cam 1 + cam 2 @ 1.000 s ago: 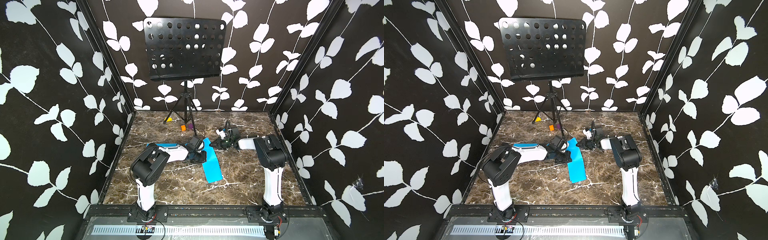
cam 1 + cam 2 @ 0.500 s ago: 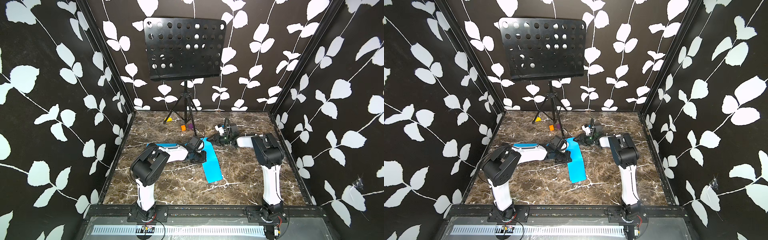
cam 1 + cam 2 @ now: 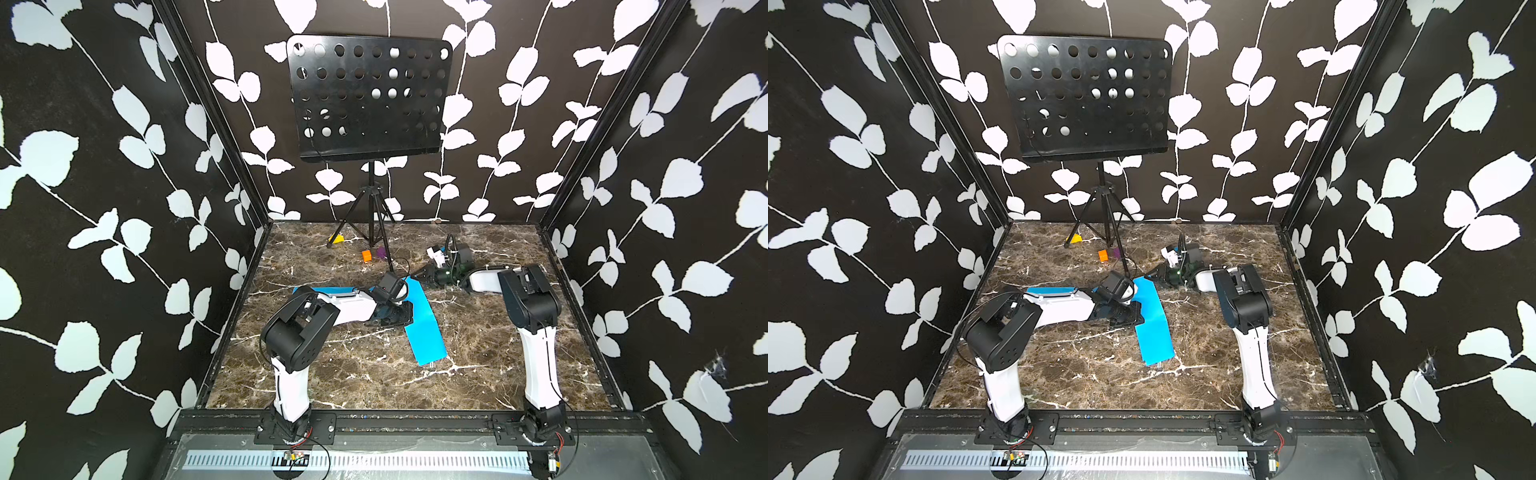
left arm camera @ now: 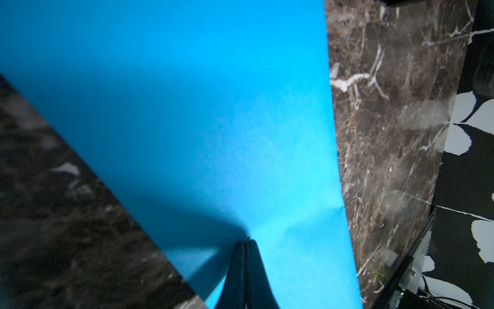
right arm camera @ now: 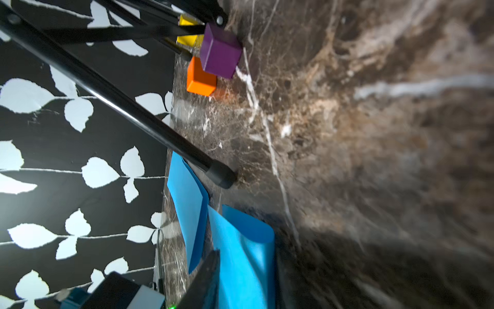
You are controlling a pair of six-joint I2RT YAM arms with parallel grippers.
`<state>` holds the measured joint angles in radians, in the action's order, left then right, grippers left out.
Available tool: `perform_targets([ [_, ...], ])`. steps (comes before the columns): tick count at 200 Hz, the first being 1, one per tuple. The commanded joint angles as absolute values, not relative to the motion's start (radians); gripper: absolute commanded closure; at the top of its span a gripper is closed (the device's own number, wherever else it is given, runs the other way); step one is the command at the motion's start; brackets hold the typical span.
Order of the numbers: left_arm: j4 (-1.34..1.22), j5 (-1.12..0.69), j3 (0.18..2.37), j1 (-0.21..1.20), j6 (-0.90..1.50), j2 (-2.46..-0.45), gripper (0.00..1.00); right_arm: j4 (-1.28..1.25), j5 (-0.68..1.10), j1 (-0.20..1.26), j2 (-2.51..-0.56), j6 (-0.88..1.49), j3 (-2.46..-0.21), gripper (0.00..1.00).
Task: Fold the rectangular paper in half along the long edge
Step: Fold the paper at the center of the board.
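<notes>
The blue paper (image 3: 424, 332) lies lengthwise on the marble table (image 3: 478, 365) between the two arms. The left end effector (image 4: 247, 240) is closed, with its fingertips together and pressed onto the sheet. The right end effector (image 3: 417, 275) is positioned at the paper's far end, which is curled upward. Only one finger (image 5: 205, 273) is shown, but the gripper is partly open.
</notes>
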<state>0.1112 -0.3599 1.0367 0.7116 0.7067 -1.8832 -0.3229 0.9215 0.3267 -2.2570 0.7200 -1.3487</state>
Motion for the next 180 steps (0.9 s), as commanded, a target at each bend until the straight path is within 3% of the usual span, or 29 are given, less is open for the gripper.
perform_targets([
  [1, 0.222, -0.315, 0.979, 0.721, 0.696, -1.956, 1.00, -0.364, 0.928, 0.331, -2.285, 0.731, -1.386, 0.67],
  [23, 0.222, -0.315, 0.980, 0.721, 0.696, -1.956, 1.00, -0.361, 0.924, 0.331, -2.291, 0.731, -1.396, 1.00],
  [59, 0.223, -0.316, 0.982, 0.721, 0.696, -1.955, 1.00, -0.357, 0.908, 0.331, -2.279, 0.725, -1.383, 1.00],
  [77, 0.224, -0.315, 0.981, 0.721, 0.696, -1.955, 1.00, -0.349, 0.892, 0.331, -2.247, 0.711, -1.352, 0.63],
  [97, 0.223, -0.315, 0.981, 0.721, 0.694, -1.953, 1.00, -0.320, 0.867, 0.330, -2.184, 0.677, -1.270, 0.49],
  [117, 0.225, -0.310, 0.981, 0.721, 0.692, -1.949, 1.00, -0.319, 0.854, 0.330, -2.115, 0.653, -1.169, 0.45],
  [180, 0.235, -0.309, 0.987, 0.721, 0.684, -1.947, 1.00, -0.311, 0.845, 0.333, -1.918, 0.649, -0.862, 0.47],
])
